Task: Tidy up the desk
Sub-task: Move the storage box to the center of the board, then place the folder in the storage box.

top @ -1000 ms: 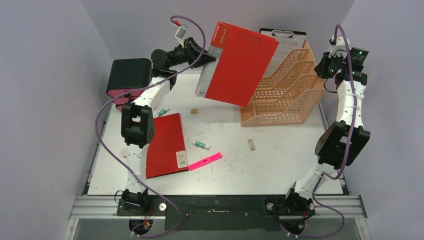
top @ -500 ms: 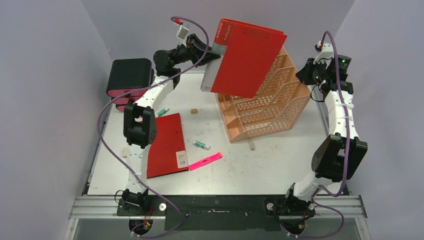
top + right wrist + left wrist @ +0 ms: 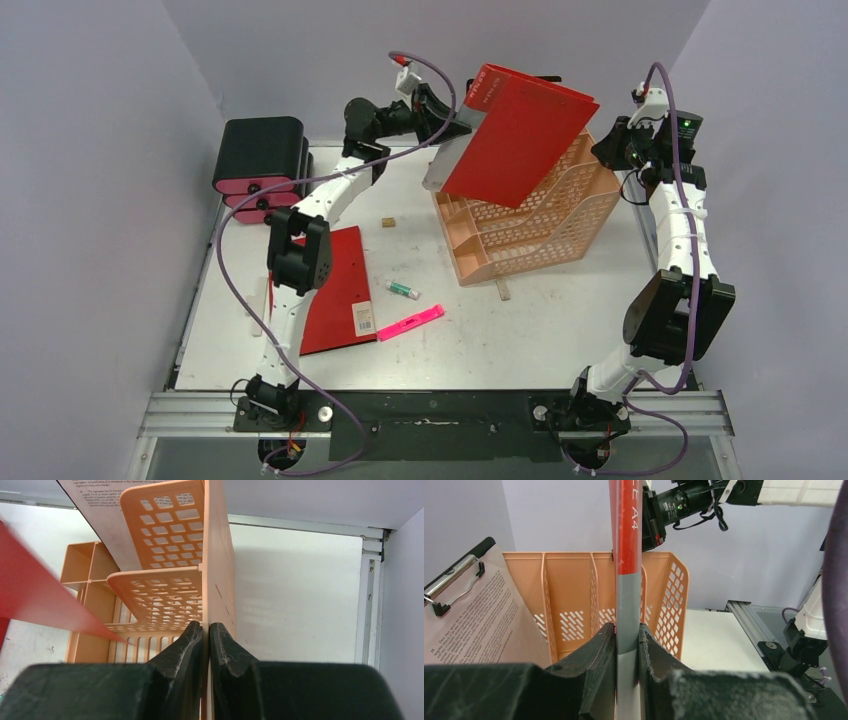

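My left gripper [image 3: 448, 122] is shut on the grey spine of a red folder [image 3: 520, 135] and holds it tilted in the air above the orange file rack [image 3: 530, 225]. In the left wrist view the folder's spine [image 3: 626, 570] stands upright between my fingers [image 3: 599, 655], with the rack [image 3: 574, 605] behind it. My right gripper [image 3: 618, 150] is shut on the rack's right side wall [image 3: 217, 580], at the back right of the white desk [image 3: 560, 330]. A clipboard with printed paper [image 3: 471, 615] stands in the rack.
A second red folder [image 3: 335, 290], a pink highlighter [image 3: 411, 322], a green-and-white tube [image 3: 403, 290], a small brown block [image 3: 387, 222] and a grey eraser [image 3: 504, 291] lie on the desk. A black drawer box with pink drawers [image 3: 262, 165] stands at the back left.
The left gripper has carried the red folder to the right, over the rack. The right gripper pulled the rack leftward and turned it less than a second ago, and has since held still.
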Robot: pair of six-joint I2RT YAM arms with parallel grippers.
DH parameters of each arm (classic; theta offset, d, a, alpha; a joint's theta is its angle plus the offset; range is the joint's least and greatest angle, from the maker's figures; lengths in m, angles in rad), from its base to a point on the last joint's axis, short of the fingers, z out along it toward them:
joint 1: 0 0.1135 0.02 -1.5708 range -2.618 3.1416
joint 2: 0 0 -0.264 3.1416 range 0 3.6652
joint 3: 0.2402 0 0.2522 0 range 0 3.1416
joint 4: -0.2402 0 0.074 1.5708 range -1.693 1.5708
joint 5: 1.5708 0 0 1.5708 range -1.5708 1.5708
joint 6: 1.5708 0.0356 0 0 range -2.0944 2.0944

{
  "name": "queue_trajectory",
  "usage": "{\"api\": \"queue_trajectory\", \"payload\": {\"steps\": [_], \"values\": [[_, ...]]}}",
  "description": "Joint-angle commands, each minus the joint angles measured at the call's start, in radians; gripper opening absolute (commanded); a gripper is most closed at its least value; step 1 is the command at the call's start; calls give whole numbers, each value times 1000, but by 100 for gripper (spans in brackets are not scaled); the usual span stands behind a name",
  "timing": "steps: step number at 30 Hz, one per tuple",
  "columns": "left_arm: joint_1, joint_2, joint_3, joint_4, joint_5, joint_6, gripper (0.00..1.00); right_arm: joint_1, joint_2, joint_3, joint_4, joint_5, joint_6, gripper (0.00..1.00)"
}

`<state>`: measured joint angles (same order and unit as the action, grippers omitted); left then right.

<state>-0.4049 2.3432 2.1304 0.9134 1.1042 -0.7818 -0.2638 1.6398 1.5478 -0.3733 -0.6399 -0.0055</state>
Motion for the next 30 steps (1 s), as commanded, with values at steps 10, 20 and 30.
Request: {"api": "queue_trajectory", "payload": {"steps": [10,20,30], "values": [[-44,59,117,-108,-23,159,0,31,-34,-28,-55,-88,31,5],[-60,108,131,-107,-35,147,0,24,-53,59,-121,-20,-105,59],[-62,117,121,-95,-32,119,0,5,-75,322,-194,-128,-433,82]]}}
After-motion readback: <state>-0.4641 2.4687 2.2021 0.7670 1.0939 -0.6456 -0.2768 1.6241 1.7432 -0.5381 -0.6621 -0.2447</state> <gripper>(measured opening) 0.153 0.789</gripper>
